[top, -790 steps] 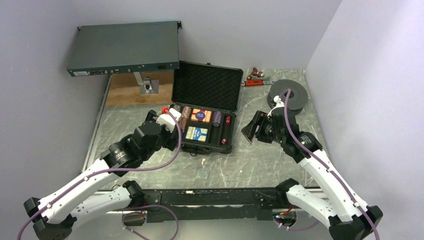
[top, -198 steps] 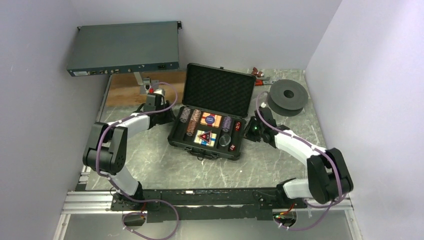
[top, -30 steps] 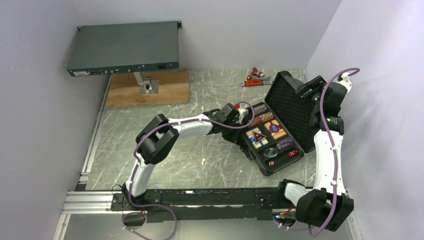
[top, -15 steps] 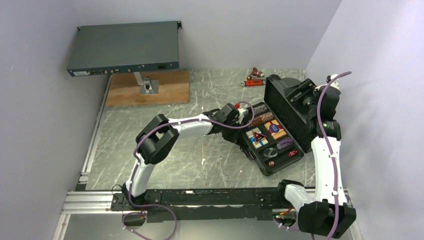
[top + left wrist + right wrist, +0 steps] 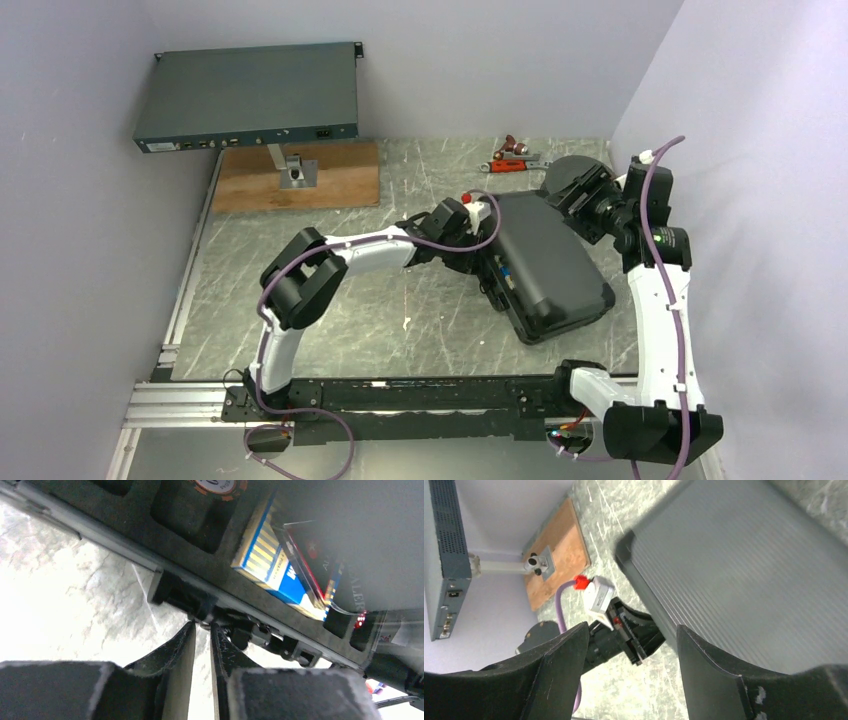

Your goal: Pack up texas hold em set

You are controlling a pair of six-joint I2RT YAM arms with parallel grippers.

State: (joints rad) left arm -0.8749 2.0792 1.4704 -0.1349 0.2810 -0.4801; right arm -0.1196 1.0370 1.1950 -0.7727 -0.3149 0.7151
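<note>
Case (image 5: 555, 262) is lying centre-right on the bench (image 5: 330, 300), turned at an angle. The lid is sitting almost all the way down, with just a crack showing along its left edge.

Left end effector (image 5: 202, 625) is sitting right at that left edge, lower centre in the wrist cam. Its fingers (image 5: 176, 650) are nearly pressed together w/ only a thin sliver of bench showing between them. The tips are butting up against the black hardware on the case rim, and I can't tell if they're actually pinching it. Through the crack, upper right of that view, I'm seeing a blue/yellow card deck (image 5: 265, 560) in its foam slot w/ the marker (image 5: 314, 555) lying on top. There's also a chip (image 5: 216, 484) at the top edge and a bit of red dice (image 5: 359, 621) far right.

Right end effector (image 5: 631, 630) is hanging at the lid's upper-right corner in the overhead view. It's spread wide and holding nothing. In its own cam the ribbed lid is filling the upper right just past the fingers (image 5: 556, 677), and I can't say whether they're touching it.

Grey-blue rack unit (image 5: 250, 95) is sitting upper left, well apart from the case.
</note>
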